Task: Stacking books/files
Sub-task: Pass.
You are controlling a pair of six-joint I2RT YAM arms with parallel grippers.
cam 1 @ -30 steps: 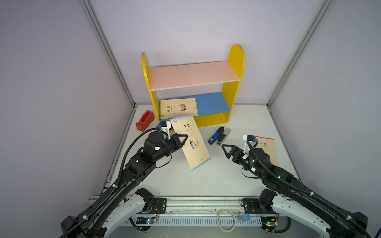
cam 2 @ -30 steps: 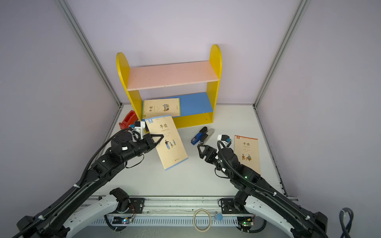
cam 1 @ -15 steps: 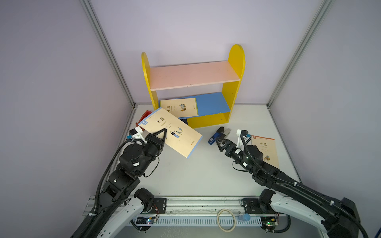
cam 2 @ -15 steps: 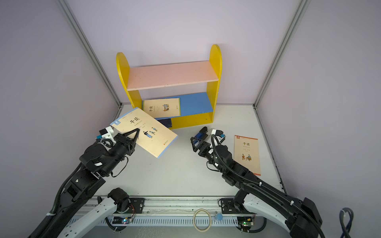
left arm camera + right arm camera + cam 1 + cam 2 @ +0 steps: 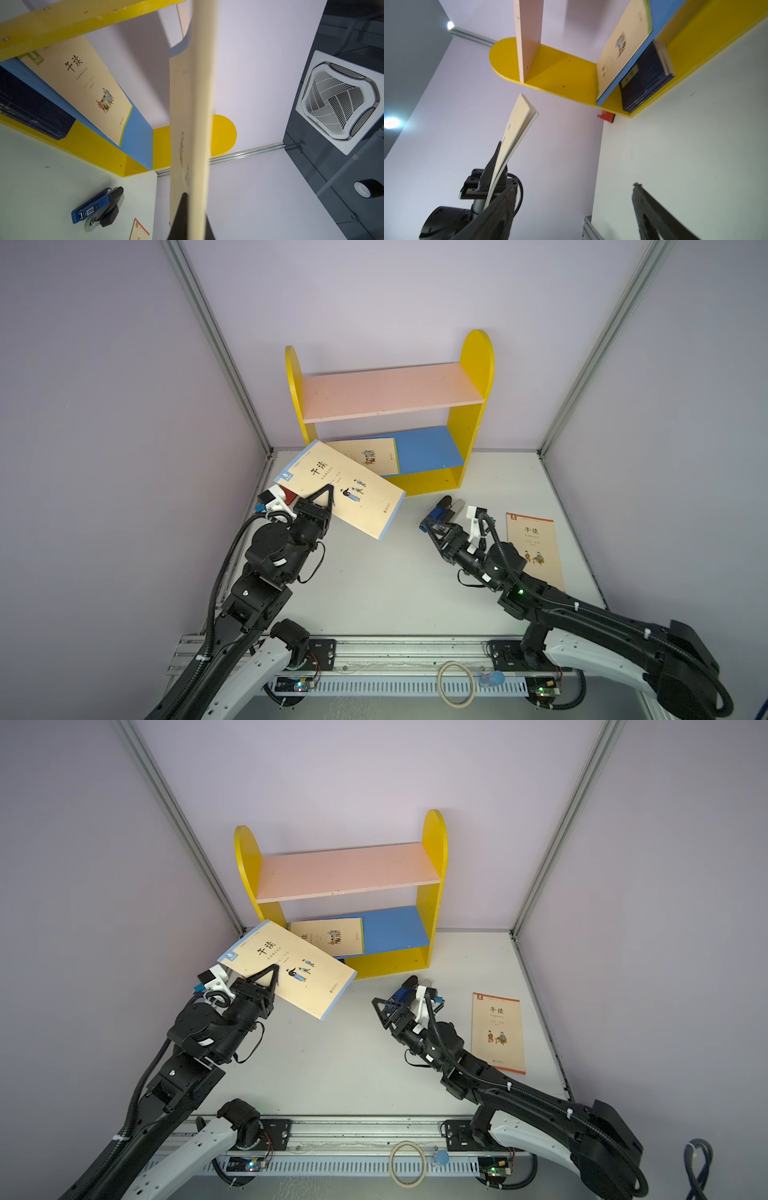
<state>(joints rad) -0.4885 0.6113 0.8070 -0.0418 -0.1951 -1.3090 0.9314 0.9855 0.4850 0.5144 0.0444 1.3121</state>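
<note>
A cream book [image 5: 345, 485] titled "午读" hangs tilted above the bench [image 5: 374, 593], clamped at its edge in the left hand [image 5: 328, 493], before the yellow shelf [image 5: 473, 377]. A second book [image 5: 374, 456], same title, lies on the blue board [image 5: 428, 448], with navy books [image 5: 645, 79] beneath it; a third book [image 5: 534, 547] lies flat on the bench. The right hand [image 5: 436, 526] is released and empty beside the stapler [image 5: 93, 209] marked "50"

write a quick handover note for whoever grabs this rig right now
Left gripper: shut on the held cream book, in the air before the shelf unit.
Right gripper: open, empty, by the stapler.
Done: second cream book lies on the blue shelf; navy books stacked in the compartment below.
To do: place the held cream book, then fetch the third cream book, flat on the table near the right arm.
</note>
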